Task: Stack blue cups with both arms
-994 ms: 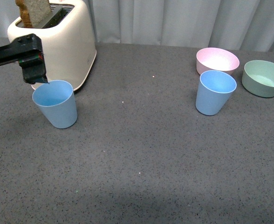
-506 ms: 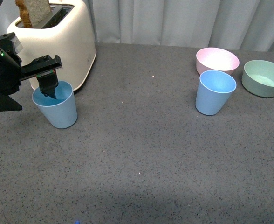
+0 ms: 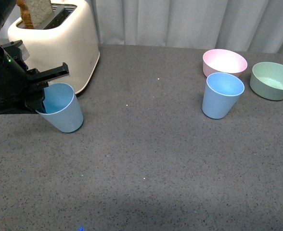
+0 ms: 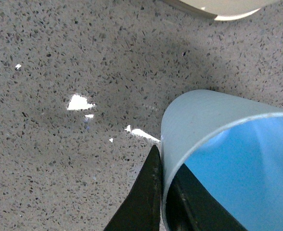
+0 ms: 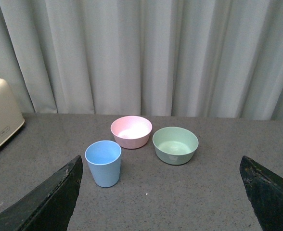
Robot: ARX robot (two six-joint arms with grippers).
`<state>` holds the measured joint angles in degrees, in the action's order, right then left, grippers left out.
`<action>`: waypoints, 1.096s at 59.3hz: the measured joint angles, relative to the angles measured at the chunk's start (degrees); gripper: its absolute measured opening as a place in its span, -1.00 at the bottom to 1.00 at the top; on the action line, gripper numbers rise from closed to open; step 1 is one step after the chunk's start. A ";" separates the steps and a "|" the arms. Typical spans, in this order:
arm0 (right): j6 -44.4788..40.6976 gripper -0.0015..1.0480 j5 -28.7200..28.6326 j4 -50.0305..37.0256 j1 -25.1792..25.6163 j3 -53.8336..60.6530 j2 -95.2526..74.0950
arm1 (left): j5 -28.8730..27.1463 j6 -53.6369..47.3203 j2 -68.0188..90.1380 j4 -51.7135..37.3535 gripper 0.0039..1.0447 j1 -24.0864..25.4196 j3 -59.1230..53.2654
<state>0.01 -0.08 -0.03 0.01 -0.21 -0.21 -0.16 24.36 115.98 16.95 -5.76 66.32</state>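
Observation:
One blue cup (image 3: 62, 110) is at the left in the front view, tilted, in front of the toaster. My left gripper (image 3: 41, 102) is shut on its rim, one finger inside and one outside. In the left wrist view the rim of that cup (image 4: 204, 120) sits between the black fingers (image 4: 144, 202). The other blue cup (image 3: 222, 95) stands upright at the right, in front of the pink bowl; it also shows in the right wrist view (image 5: 103, 162). My right gripper (image 5: 163, 195) is open and empty, well short of that cup; it does not show in the front view.
A cream toaster (image 3: 59, 41) with a slice of bread stands at the back left, right behind the held cup. A pink bowl (image 3: 224, 61) and a green bowl (image 3: 274, 80) sit at the back right. Grey curtains hang behind the speckled grey table (image 3: 146, 159).
My left gripper came down onto the left cup's rim and shut on it. The cup has tipped and shifted slightly right. The right cup has not moved.

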 joint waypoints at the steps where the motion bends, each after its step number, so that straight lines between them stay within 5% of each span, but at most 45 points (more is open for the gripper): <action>1: 0.00 0.81 -0.02 0.00 0.00 0.00 0.00 | -0.07 0.00 0.00 0.02 -0.94 -0.13 0.04; 35: 0.00 0.81 0.00 0.00 0.00 0.00 0.00 | -1.27 4.20 10.32 8.02 -0.94 -15.54 19.50; 53: 0.00 0.81 -0.02 0.00 0.00 0.00 0.00 | -1.68 5.38 14.45 9.97 -0.94 -17.00 25.64; 65: 0.00 0.81 -0.02 0.00 0.00 0.00 0.00 | -0.42 5.99 14.03 9.16 -0.32 -16.90 25.07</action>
<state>0.01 -0.10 -0.03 0.01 -0.21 -0.21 -0.58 30.35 130.02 26.11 -22.65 91.39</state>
